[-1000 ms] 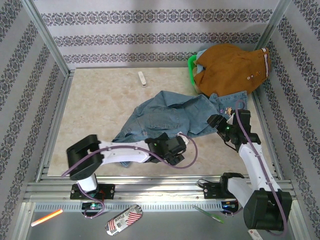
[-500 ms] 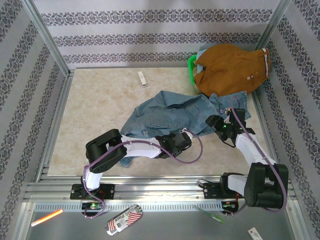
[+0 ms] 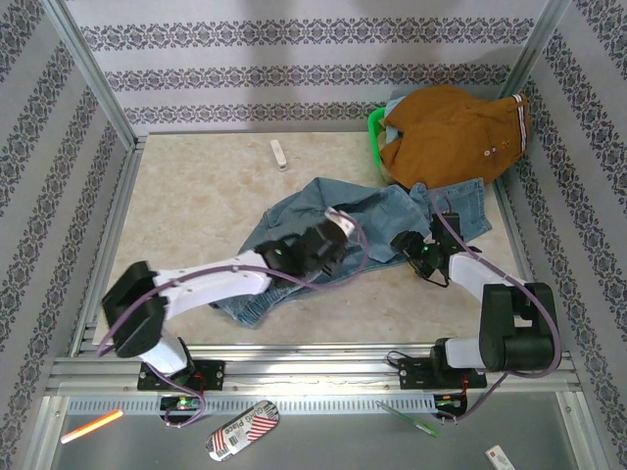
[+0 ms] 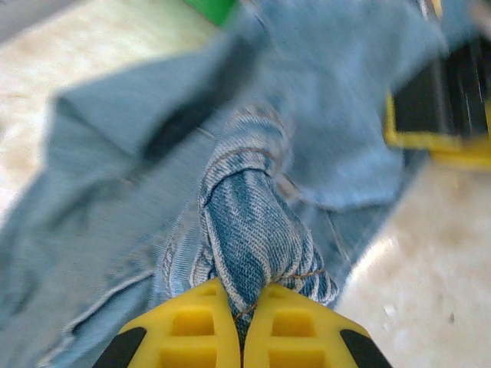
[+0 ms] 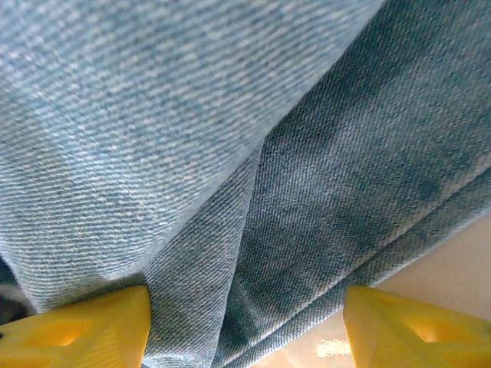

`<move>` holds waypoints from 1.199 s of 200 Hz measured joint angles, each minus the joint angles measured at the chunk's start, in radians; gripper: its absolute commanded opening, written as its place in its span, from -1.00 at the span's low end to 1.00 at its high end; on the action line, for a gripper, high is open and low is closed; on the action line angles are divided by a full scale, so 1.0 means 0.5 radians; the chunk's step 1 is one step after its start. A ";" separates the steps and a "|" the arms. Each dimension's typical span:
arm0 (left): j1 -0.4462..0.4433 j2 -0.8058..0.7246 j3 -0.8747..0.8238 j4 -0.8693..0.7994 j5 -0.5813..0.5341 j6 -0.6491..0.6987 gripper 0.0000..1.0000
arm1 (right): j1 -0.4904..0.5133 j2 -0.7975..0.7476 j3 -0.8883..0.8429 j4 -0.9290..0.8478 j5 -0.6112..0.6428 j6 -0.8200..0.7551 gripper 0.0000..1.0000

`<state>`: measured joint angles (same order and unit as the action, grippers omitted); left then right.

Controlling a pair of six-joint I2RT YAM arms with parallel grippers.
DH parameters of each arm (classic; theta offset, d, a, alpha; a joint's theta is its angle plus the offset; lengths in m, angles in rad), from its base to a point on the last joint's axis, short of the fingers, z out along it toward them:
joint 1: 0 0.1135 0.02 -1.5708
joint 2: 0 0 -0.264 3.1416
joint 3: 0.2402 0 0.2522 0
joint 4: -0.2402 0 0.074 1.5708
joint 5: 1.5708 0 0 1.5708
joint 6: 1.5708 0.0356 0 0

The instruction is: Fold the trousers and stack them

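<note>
Since a second ago, left gripper (image 4: 242, 307) moves toward 12 o'clock and pinches a fold of the trousers (image 3: 367, 220), heaped mid-table (image 3: 196, 196); right gripper (image 5: 245, 326) stands spread at their 3 o'clock edge.

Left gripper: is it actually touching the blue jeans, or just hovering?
Touching. In the left wrist view, the left gripper is shut on a bunched fold of the trousers, pinched between its jaws.
</note>
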<state>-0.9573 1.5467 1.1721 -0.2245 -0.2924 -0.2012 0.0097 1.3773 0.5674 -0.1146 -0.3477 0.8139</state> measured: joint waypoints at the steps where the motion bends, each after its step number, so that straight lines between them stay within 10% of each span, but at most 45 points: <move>1: 0.014 -0.016 0.001 -0.001 0.002 -0.005 -1.00 | 0.003 0.002 0.000 0.002 0.002 0.000 0.24; 37: 0.353 -0.349 0.002 -0.111 0.006 -0.127 -1.00 | 0.029 0.128 0.025 0.064 0.066 0.063 -0.13; 64: 0.544 -0.546 -0.043 -0.184 0.005 -0.215 -1.00 | 0.043 0.183 0.047 0.082 0.133 0.068 -1.00; 240: 1.820 -0.961 -0.251 -0.524 0.053 -0.465 -1.00 | 0.301 -1.255 -0.264 -0.787 0.108 0.058 -1.00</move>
<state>-0.0475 1.0660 1.0466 -0.4866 -0.2657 -0.4335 0.1604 0.7498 0.4355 -0.5079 -0.2939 0.8429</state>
